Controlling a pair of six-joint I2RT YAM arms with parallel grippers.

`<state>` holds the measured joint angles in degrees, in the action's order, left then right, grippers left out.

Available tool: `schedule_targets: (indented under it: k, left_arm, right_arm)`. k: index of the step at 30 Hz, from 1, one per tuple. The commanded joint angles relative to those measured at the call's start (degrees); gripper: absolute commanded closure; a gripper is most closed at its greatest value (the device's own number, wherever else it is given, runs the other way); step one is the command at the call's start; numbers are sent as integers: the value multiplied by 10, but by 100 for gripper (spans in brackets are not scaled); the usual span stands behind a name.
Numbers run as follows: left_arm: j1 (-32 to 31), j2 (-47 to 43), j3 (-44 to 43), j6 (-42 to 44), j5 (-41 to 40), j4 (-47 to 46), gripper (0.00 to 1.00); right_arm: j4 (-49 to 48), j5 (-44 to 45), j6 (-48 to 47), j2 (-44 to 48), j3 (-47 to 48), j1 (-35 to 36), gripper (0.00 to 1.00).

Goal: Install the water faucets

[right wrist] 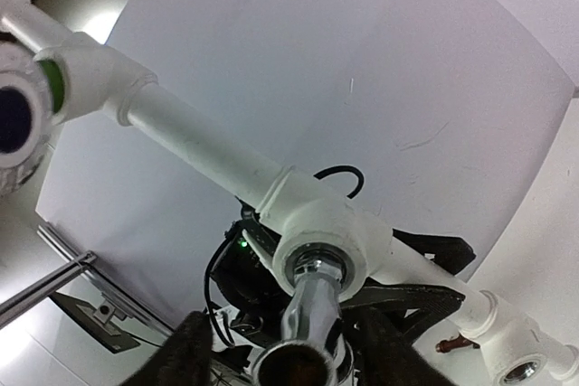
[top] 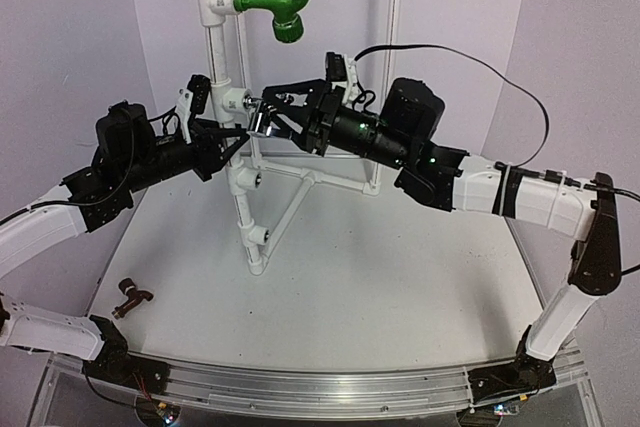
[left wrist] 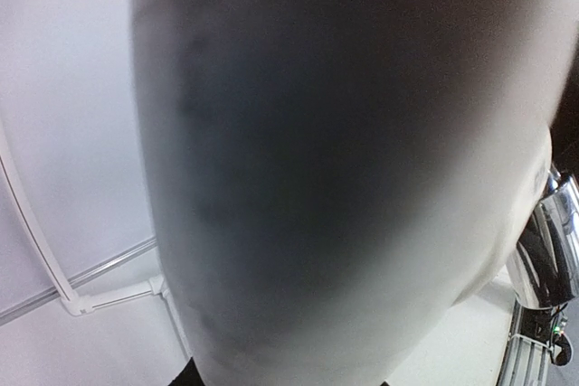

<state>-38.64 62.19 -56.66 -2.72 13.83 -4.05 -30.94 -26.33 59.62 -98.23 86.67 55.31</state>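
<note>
The chrome faucet [top: 260, 119] sticks out sideways from a white tee [right wrist: 326, 223] on the upright pipe stand, with its threaded end inside the tee's socket. My right gripper [top: 268, 119] straddles this faucet [right wrist: 312, 314]. Its jaws are open, and a gap shows on the left side. My left gripper [top: 232, 139] is shut on the white upright pipe [left wrist: 344, 178] just below the tee, and the pipe fills the left wrist view. The reddish-brown faucet [top: 131, 297] lies on the table at the front left, away from both grippers.
A green faucet is mounted on the top tee of the stand. The stand's slanted legs [top: 290, 209] spread over the middle of the table. The right arm's black cable [top: 470, 57] loops behind it. White walls close the back and both sides.
</note>
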Motion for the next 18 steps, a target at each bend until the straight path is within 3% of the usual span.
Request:
schedule_targets:
  k: [1, 6, 13, 18]
  left_arm:
    - [-3, 2, 12, -112, 14, 116, 100]
    - [-3, -2, 15, -112, 15, 116, 100]
    - [-4, 1, 14, -111, 16, 116, 100]
    - [-3, 5, 12, -108, 12, 116, 100]
  right_arm:
    - [-24, 41, -75, 80, -52, -3, 32]
    - [74, 97, -345, 128, -71, -4, 19]
    - [142, 1, -795, 145, -74, 1, 4]
    - [160, -78, -1015, 154, -85, 6, 2]
